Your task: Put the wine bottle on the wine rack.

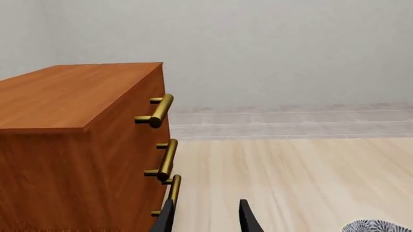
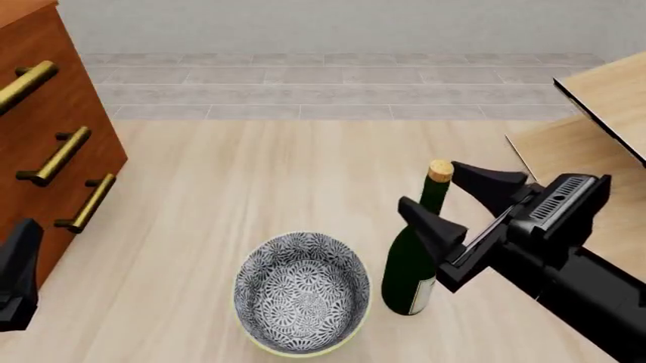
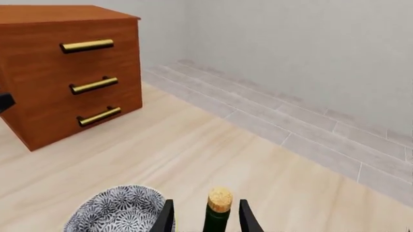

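The wine bottle (image 2: pixel 412 265), dark green with a tan cork (image 2: pixel 440 171), stands upright on the table just right of the bowl. My right gripper (image 2: pixel 430 186) is open, its two fingers on either side of the bottle's neck with a gap on each side. In the right wrist view the cork (image 3: pixel 220 199) sits between the fingers (image 3: pixel 248 218) without touching them. The wine rack (image 2: pixel 597 97), made of pale slanted wood panels, is at the right edge behind my right arm. My left gripper (image 1: pixel 206 220) is open and holds nothing, close to the cabinet's lowest handle.
A reddish-brown cabinet (image 2: pixel 60 98) with three brass handles (image 2: pixel 59 155) stands at the left. A patterned bowl (image 2: pixel 301 291) sits near the front, left of the bottle. A pale tiled strip (image 2: pixel 333 87) runs beyond the wooden tabletop.
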Available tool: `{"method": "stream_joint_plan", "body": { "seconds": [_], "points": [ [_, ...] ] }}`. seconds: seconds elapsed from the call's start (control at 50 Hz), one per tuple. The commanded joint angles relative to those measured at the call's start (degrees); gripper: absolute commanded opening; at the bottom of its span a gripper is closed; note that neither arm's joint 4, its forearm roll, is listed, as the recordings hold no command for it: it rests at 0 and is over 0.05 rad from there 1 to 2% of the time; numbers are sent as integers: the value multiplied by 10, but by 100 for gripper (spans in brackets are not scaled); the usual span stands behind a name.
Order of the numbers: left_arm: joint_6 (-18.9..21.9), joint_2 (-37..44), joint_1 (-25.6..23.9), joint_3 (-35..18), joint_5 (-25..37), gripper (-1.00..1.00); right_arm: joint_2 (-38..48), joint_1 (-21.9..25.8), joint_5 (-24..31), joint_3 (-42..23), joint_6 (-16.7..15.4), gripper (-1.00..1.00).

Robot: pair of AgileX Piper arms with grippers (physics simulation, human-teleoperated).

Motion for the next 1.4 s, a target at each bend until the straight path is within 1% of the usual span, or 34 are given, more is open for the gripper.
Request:
{"method": "stream_joint_plan", "body": {
  "seconds": [0.02, 0.3, 0.32, 0.76, 0.88, 0.9, 0.94, 1.02, 1.14, 1.22, 1.26, 1.3, 1.32, 1.34, 1.36, 1.38, 1.4],
  "points": [
    [1, 0, 0, 0, 0, 100, 25, -5, -22, 3, 3, 100],
    [1, 0, 0, 3, -2, 100, 25, -8, -20, 0, 3, 100],
    [1, 0, 0, 3, -2, 100, 23, -9, -20, 0, 5, -100],
    [3, 0, -5, 4, -1, 100, 12, -12, -11, 1, 5, -100],
    [3, 0, -6, 2, 0, 100, -9, -13, 9, -3, 2, -100],
    [3, 0, -6, 2, 0, 100, -29, -11, 29, -7, 2, -100],
    [3, 0, -7, 1, 0, 100, -38, -11, 38, -8, 0, -100],
    [3, 0, -8, 0, 0, 100, -76, -14, 76, -16, 2, -100],
    [3, 0, -10, -2, 2, 100, -114, -20, 114, -22, 4, -100],
    [3, 0, -10, -4, 2, 100, -139, -29, 147, -33, 15, -100],
    [2, 0, -10, -5, 2, 100, -151, -34, 165, -41, 27, -100],
    [2, 0, -10, -5, 1, 100, -160, -40, 177, -45, 27, -100],
    [1, 0, -10, -5, 0, 100, -170, -49, 197, -55, 37, -100],
    [1, 0, -10, -5, 0, 100, -170, -49, 197, -55, 37, -100],
    [1, 0, -10, -7, 1, 100, -180, -62, 212, -62, 40, -100],
    [0, 0, -10, -7, 1, 100, -191, -73, 234, -74, 55, -100],
    [-1, 0, -10, -7, 1, 100, -201, -85, 250, -83, 61, -100]
  ]
}}
